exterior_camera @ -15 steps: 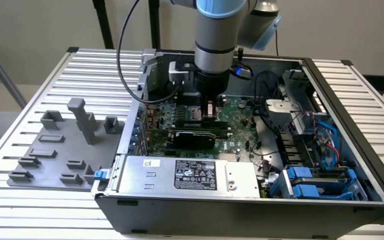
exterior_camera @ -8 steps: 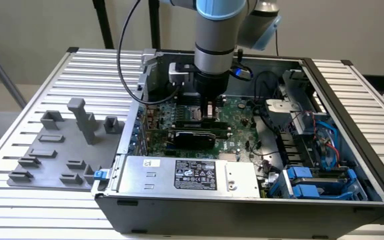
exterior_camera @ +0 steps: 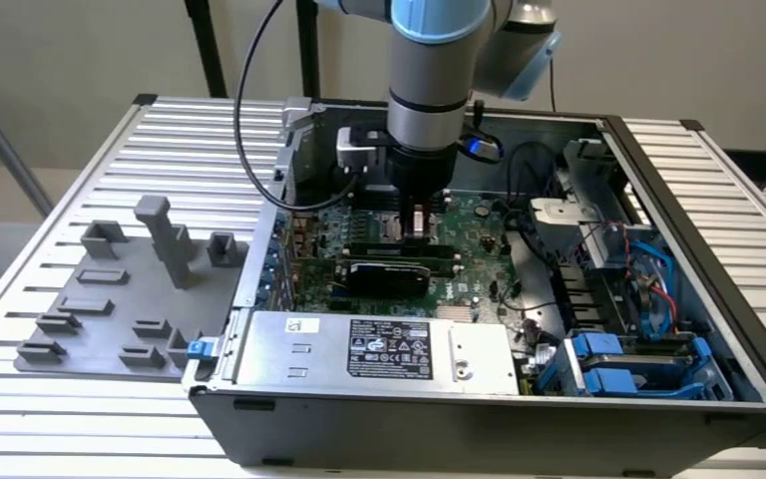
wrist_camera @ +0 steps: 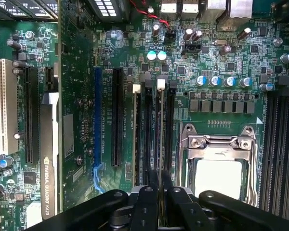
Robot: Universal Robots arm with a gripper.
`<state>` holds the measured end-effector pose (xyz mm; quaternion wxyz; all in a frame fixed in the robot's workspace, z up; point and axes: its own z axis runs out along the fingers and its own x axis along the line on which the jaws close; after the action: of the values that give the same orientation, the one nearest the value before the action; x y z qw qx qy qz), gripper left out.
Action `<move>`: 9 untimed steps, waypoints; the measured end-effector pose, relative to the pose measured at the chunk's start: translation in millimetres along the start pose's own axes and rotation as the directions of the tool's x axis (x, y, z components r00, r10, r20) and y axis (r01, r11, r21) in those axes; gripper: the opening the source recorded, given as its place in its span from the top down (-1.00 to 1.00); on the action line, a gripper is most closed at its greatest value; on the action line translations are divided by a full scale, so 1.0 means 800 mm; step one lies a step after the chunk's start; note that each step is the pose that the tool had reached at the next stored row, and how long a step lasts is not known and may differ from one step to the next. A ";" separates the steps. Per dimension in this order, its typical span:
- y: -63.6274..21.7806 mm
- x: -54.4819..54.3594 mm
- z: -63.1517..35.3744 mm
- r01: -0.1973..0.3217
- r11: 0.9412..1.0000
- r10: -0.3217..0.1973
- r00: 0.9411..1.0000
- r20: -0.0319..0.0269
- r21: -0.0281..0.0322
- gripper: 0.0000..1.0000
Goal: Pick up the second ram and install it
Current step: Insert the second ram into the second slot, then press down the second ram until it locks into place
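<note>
In the exterior view the arm reaches straight down into the open computer case [exterior_camera: 649,299] on the slatted desk [exterior_camera: 64,180], its hand [exterior_camera: 418,222] low over the motherboard [exterior_camera: 470,235]. From the wrist, the hand [wrist_camera: 160,190] appears clamped on the second ram [wrist_camera: 160,130], which stands on edge in a memory slot, one of a bank beside the CPU socket [wrist_camera: 216,168], though whether it is fully seated is hard to tell. Another stick [wrist_camera: 135,134] stands in a slot alongside, and the grey fixture blocks [exterior_camera: 131,289] lie outside the case.
</note>
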<state>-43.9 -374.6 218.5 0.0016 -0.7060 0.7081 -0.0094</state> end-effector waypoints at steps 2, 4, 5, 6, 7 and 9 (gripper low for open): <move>0.000 0.000 0.000 0.000 1.000 0.000 1.000 0.000 0.000 -1.00; 0.000 0.000 -0.001 0.000 1.000 0.000 1.000 0.000 0.000 -1.00; 0.000 0.000 -0.004 0.000 1.000 0.000 1.000 0.000 0.000 -1.00; 0.000 0.000 -0.008 0.000 1.000 0.000 1.000 0.000 0.000 -1.00; 0.000 0.000 -0.012 0.000 1.000 0.000 1.000 0.000 0.000 -1.00; 0.000 0.000 -0.022 0.000 1.000 0.000 1.000 0.000 0.000 -1.00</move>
<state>-43.9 -374.6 235.9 0.0017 -0.7060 0.7081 -0.0093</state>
